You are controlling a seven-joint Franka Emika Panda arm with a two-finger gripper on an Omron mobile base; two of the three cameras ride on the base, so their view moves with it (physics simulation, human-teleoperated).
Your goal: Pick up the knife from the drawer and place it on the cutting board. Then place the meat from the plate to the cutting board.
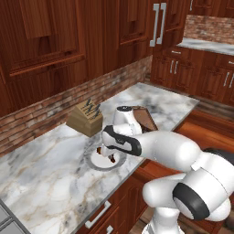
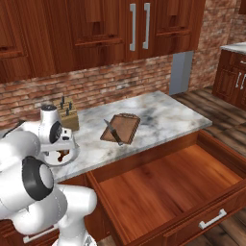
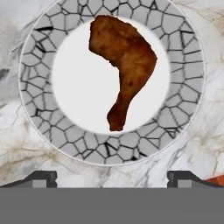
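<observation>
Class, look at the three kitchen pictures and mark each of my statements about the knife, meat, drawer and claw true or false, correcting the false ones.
1. The knife lies on the cutting board. True.
2. The meat is already on the cutting board. False: it lies on the plate.
3. The drawer is shut. False: it stands pulled open, its floor bare.
4. The claw hangs above the plate with its fingers apart, holding nothing. True.
5. The knife block stands in the drawer. False: it stands on the counter by the brick wall.
</observation>
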